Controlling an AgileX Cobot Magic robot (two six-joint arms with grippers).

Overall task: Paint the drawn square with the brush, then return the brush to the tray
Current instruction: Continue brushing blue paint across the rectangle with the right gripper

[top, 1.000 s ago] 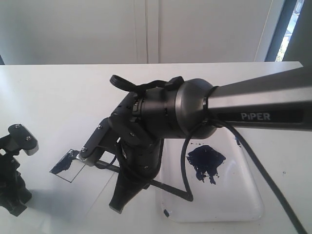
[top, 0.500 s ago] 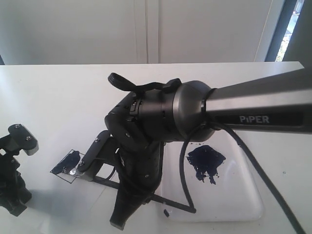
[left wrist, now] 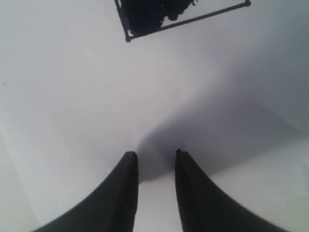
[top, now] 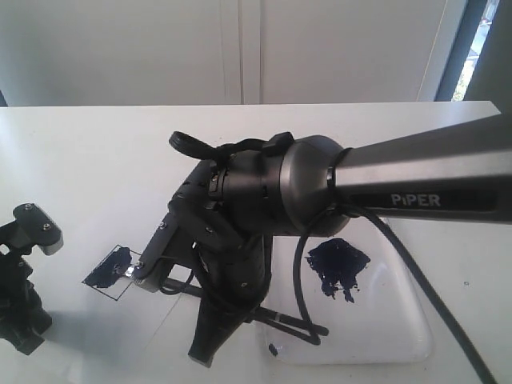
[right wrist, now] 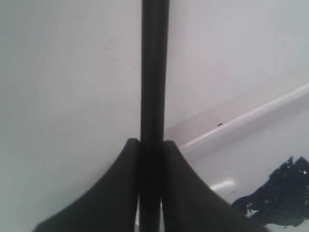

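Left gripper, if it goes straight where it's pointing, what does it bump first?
Probably the bare white paper just ahead of the left gripper; the drawn square lies farther along, though depth is unclear.

You see a glossy, smooth white rimmed tray (top: 392,320), a matt flat white paper sheet (left wrist: 72,96), a thin black paintbrush (right wrist: 154,72) with a smooth, faintly shiny handle, and a satin grey metal arm tube (top: 424,160).

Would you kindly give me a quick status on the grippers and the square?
Right gripper shut on the brush, tip at the drawn square. Left gripper open, empty. Square partly blue. Nothing seen blocking it.
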